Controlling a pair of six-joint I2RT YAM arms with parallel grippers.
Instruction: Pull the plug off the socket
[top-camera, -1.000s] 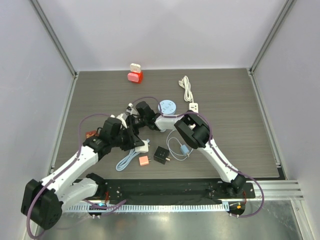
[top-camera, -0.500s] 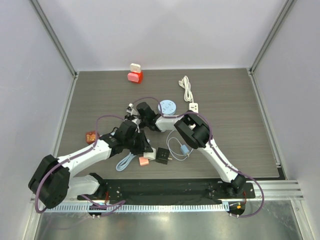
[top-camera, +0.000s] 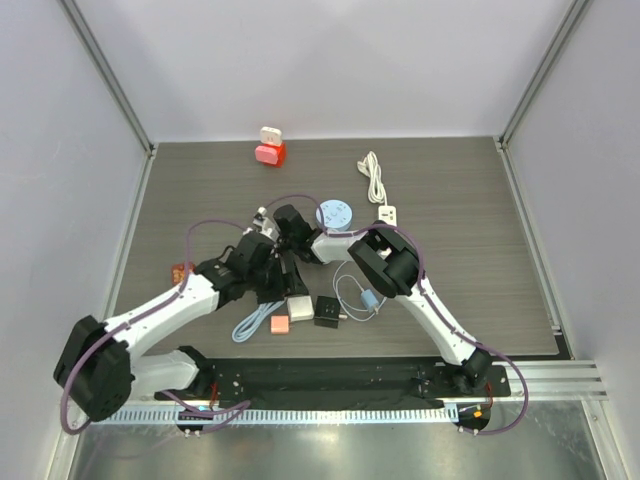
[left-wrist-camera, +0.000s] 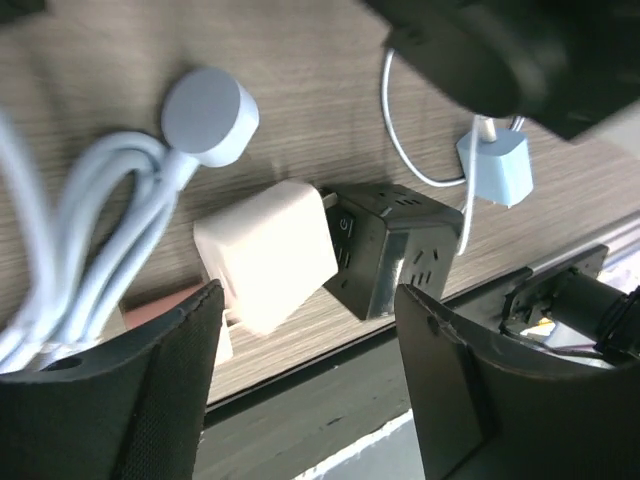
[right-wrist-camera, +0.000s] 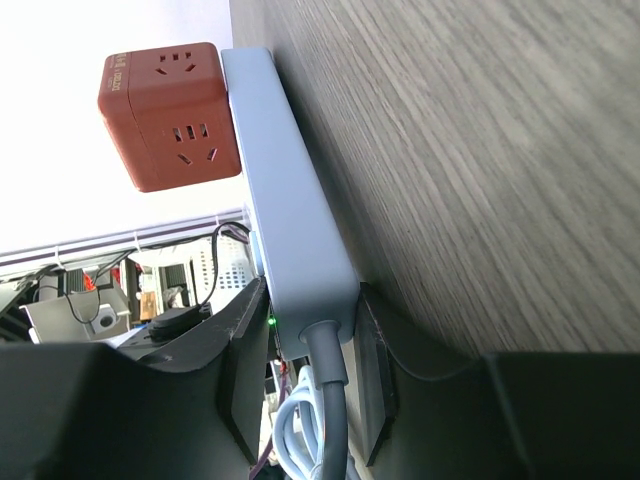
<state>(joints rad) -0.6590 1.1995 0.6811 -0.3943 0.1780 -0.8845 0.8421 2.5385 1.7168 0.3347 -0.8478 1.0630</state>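
Desk (top-camera: 480, 200), front edge: the black socket cube (left-wrist-camera: 395, 250) sits there with the white plug (left-wrist-camera: 265, 255) beside it, not plugged in. Your left end effector (left-wrist-camera: 310, 300) hangs spread wide above both, holding nothing. Your right end effector (right-wrist-camera: 308, 300) is clamped on a grey block (right-wrist-camera: 290, 230); the top view doesn't show you its grip.

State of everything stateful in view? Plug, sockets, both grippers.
White cube plug: unplugged, next to black cube socket.
Left gripper: jaws open, nothing gripped.
Right gripper: jaws shut on grey-blue slab with cord.
Red cube socket: faces in right wrist view empty.
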